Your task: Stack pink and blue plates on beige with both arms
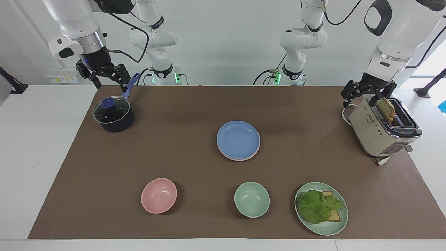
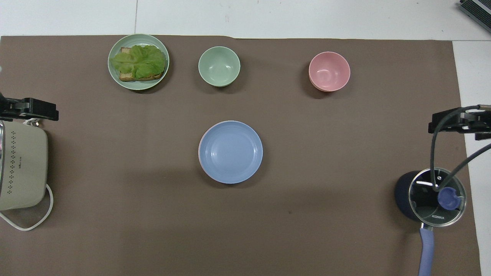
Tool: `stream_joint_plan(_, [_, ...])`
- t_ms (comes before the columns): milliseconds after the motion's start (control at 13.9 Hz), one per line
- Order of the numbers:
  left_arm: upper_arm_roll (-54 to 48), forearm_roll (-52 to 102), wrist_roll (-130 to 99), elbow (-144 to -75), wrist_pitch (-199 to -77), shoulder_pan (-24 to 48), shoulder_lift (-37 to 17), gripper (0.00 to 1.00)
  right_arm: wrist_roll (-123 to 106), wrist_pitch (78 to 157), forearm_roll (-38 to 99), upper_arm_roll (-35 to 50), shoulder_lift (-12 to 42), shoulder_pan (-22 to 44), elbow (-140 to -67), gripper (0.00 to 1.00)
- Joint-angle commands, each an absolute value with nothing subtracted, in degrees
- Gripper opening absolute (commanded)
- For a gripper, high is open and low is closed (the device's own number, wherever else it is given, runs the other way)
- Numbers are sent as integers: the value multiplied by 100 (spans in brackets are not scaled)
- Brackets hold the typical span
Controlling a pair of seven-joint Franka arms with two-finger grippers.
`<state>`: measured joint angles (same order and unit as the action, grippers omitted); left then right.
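Observation:
The blue plate (image 1: 238, 139) (image 2: 230, 151) lies on top of a stack in the middle of the brown mat. A thin rim of the pink plate (image 1: 244, 159) (image 2: 200, 147) peeks out from under it. The beige plate is hidden beneath them. My right gripper (image 1: 108, 83) (image 2: 448, 123) hangs open and empty, raised near the saucepan at the right arm's end. At the left arm's end my left gripper (image 1: 360, 101) (image 2: 38, 111) hovers open over the toaster's edge, holding nothing.
A dark saucepan (image 1: 113, 115) with a glass lid sits near the right gripper. A cream toaster (image 1: 383, 130) holds a bread slice. Farther from the robots stand a pink bowl (image 1: 159, 195), a green bowl (image 1: 252, 199) and a green plate (image 1: 327, 230) with lettuce and bread.

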<state>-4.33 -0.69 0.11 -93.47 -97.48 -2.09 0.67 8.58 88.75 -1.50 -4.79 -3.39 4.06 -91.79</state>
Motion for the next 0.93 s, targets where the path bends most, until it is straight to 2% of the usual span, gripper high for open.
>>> stream_joint_plan(0, [-413,-123,18,-9273,-9642,-202,70,100,171,8973,-246,-439,-667,247,-9632,100])
stream_joint_plan(215, [-413,-132,18,-9272,-9642,-202,70,100,35,8440,-132,-413,-563,237,-9124,100])
stream_joint_plan(861, [-413,-132,18,-9272,-9642,-202,70,100,62,8473,-149,-431,-606,237,-9211,100])
